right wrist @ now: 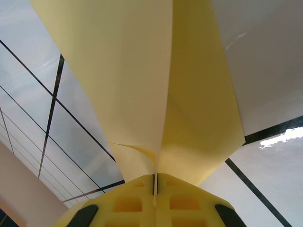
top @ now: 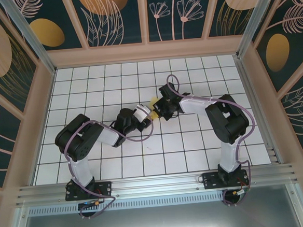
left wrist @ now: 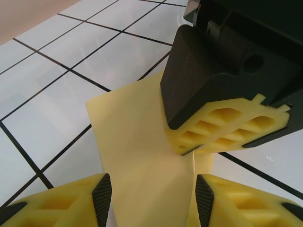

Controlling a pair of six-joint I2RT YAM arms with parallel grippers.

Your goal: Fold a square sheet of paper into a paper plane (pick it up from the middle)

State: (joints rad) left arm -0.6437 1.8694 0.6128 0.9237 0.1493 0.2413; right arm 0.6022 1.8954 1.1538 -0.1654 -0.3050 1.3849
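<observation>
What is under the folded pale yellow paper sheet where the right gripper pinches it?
White black-lined table tiles show around the folded pale yellow paper sheet, pinched by the shut right gripper. The patch directly beneath it is covered.

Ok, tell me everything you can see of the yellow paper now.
The paper is thin, pale yellow, plain, already creased into folded flaps rather than flat. The right gripper pinches one folded edge, shut on it, and it fans out from there above the white tiles. The left gripper stands open around its other end.
</observation>
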